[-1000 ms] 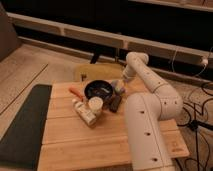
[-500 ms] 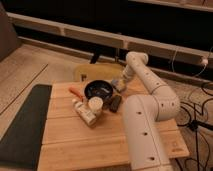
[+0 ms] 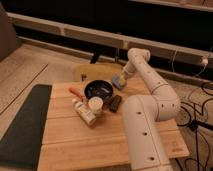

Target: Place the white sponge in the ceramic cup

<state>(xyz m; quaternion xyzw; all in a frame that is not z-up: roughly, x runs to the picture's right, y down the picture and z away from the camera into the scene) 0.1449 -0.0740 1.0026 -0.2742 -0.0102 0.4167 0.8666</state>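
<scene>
My gripper [image 3: 119, 80] hangs over the far side of the wooden table [image 3: 100, 142], just right of the black bowl. It is shut on the white sponge [image 3: 118, 79], a small bluish-grey pad held above the tabletop. The ceramic cup [image 3: 95, 104], small and cream-white, stands upright in front of the bowl, left of and nearer to me than the gripper. The sponge is well apart from the cup.
A wide black bowl [image 3: 98, 90] sits behind the cup. A black oblong gadget [image 3: 115, 102] lies right of the cup, a white tube [image 3: 84, 113] lies to its front left, and an orange object [image 3: 76, 92] lies left of the bowl. A dark mat [image 3: 25, 125] lies beyond the table's left edge. Cables [image 3: 197, 107] run on the floor to the right.
The gripper has closed on the sponge beside the bowl's right rim and risen slightly. The other objects have not moved.
</scene>
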